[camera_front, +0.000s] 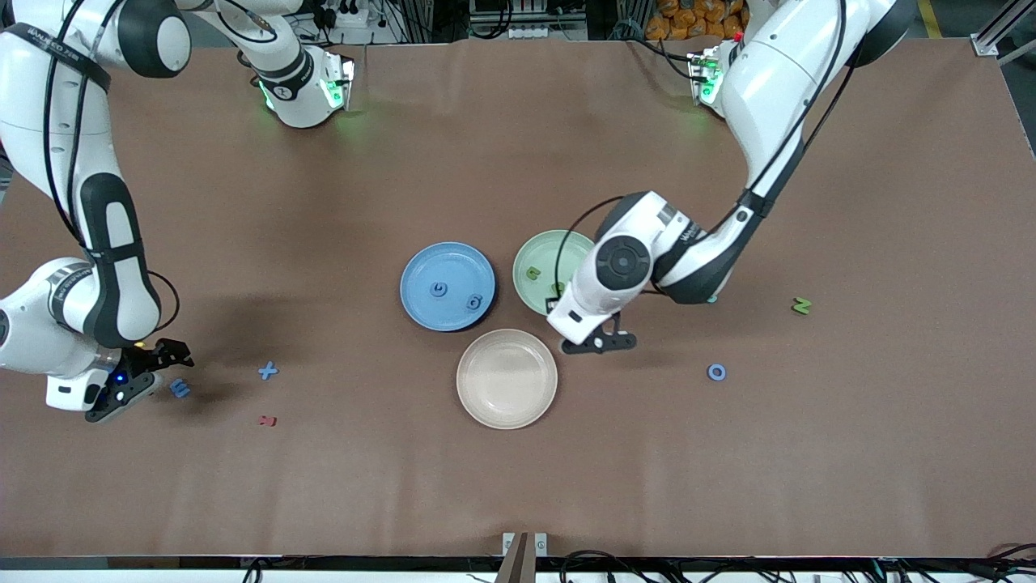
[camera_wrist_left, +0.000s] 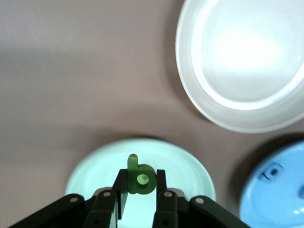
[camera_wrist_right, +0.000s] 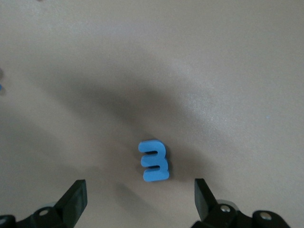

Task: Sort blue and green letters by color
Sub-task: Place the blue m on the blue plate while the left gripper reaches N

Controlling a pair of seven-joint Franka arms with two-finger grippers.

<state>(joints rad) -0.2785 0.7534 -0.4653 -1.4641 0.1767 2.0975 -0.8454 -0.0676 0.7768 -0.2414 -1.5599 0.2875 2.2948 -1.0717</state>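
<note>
Holding a green letter b (camera_wrist_left: 140,179) between closed fingers, the left end effector (camera_wrist_left: 141,190) hangs over the green plate (camera_front: 541,259), which already carries a green letter (camera_front: 532,274). Releasing well inside the rim, low and level, would likely keep the light foam from bouncing out. Beside the green plate, toward the right arm's end of the bench (camera_front: 518,146), the blue plate (camera_front: 421,279) carries two blue letters (camera_front: 456,296); a beige plate (camera_front: 507,378) lies nearer the front camera than the green plate. The right end effector (camera_wrist_right: 140,197) is wide open and holds nothing, poised above a blue letter E (camera_wrist_right: 154,160) well apart from the green plate; centring the fingers across the letter before closing looks wise. Loose letters remain: a blue X (camera_front: 268,371), a blue O (camera_front: 716,372) and a green N (camera_front: 800,305).
</note>
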